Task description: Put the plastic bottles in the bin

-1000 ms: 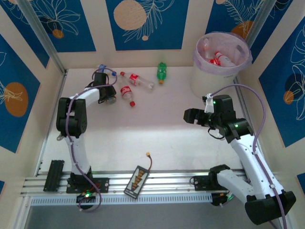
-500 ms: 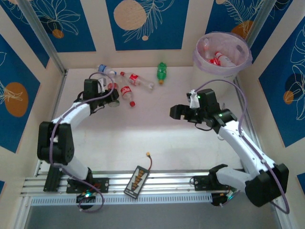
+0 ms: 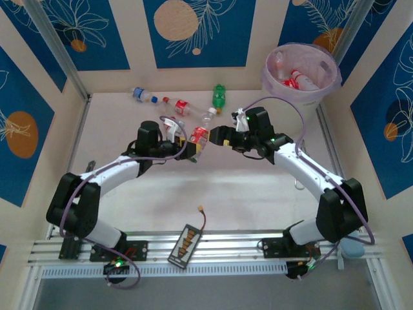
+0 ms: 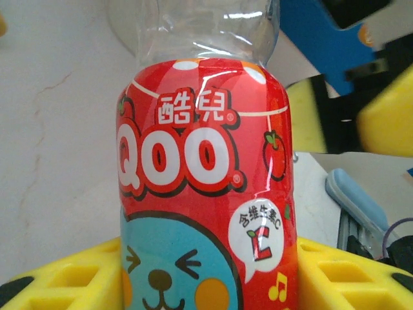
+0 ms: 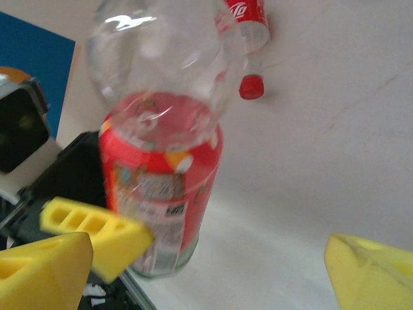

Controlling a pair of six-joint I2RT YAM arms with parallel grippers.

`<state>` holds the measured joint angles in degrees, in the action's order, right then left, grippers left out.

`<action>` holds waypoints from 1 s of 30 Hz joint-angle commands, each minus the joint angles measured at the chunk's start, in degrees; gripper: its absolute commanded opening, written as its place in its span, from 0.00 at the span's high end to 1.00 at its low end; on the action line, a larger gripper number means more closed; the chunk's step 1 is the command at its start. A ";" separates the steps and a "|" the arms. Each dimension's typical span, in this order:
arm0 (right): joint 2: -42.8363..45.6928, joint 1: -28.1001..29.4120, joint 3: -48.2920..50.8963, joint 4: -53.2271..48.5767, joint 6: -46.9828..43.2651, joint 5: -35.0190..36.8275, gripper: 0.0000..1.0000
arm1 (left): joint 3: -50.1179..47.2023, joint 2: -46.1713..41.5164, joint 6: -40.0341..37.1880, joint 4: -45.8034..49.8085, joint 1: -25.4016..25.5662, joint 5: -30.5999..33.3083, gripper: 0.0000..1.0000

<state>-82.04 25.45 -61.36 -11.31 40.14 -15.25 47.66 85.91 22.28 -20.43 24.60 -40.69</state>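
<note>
My left gripper (image 3: 189, 147) (image 4: 206, 284) is shut on a red-labelled plastic bottle (image 3: 199, 137) (image 4: 206, 161) (image 5: 161, 181), held above mid-table with its clear top pointing away. A yellow finger (image 4: 348, 278) presses each side of the label. My right gripper (image 3: 217, 135) (image 5: 206, 278) faces it from the right, open wide, the bottle just ahead near its left finger (image 5: 39, 271). On the table behind lie a blue-capped bottle (image 3: 143, 95), a red-labelled bottle (image 3: 182, 106) (image 5: 248, 19) and a green bottle (image 3: 219, 95). The bin (image 3: 330, 82) stands at the far right with several bottles inside.
A small black board (image 3: 186, 243) with an orange-tipped lead lies by the front rail (image 3: 213, 240). Blue-and-cream wall panels close in the table on three sides. The bin sits tight against the right wall.
My left arm has carried the red-labelled bottle from the far left toward the table's middle. My right arm has swung left to meet it, jaws spreading a little.
</note>
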 commanded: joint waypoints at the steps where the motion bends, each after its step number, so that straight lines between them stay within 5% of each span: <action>1: -1.74 -0.90 -1.26 7.18 3.56 -1.41 0.07 | -0.05 1.43 1.26 -7.38 1.64 -3.02 0.47; 13: -8.90 -3.00 -4.09 11.66 3.45 -6.16 0.19 | 0.28 7.06 5.59 -14.93 4.42 -4.53 0.48; 20: -8.72 -3.30 -4.38 10.05 2.19 -4.82 0.43 | 0.68 7.83 6.18 -15.44 4.84 -4.42 0.46; 30: -5.90 -4.59 -8.87 4.02 -2.39 -3.45 0.51 | -1.05 4.57 13.53 -24.29 4.52 -2.86 0.00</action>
<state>-90.91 21.56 -66.89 -4.32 40.73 -19.46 47.33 93.01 32.95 -38.85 28.84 -43.16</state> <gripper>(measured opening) 0.556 0.992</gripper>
